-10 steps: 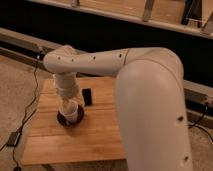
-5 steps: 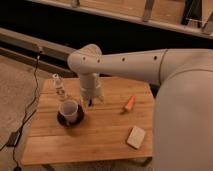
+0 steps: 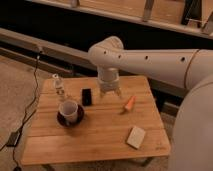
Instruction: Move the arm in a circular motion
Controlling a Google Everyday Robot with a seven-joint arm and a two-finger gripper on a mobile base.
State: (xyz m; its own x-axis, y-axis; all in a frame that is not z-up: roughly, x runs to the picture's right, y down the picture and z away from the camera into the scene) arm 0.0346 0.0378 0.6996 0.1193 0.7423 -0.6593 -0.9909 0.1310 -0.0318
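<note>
Off-white smooth tubular arm (image 3: pixel 150 59), jaws (image 3: pixel 109 92) (spread or not, cannot tell) above slatted wooden table (image 3: pixel 100 135)

The very large off-white jointed arm (image 3: pixel 150 61), built of thick smooth rounded tube segments dotted with small dark holes, reaches in from the right edge of the camera view. Its bulky near segment fills the lower right corner, and a long segment runs leftward, roughly level, to a rounded elbow joint. From that joint a short wrist section turns straight down, ending in the small pale pincer (image 3: pixel 109 92), which points downward.
</note>
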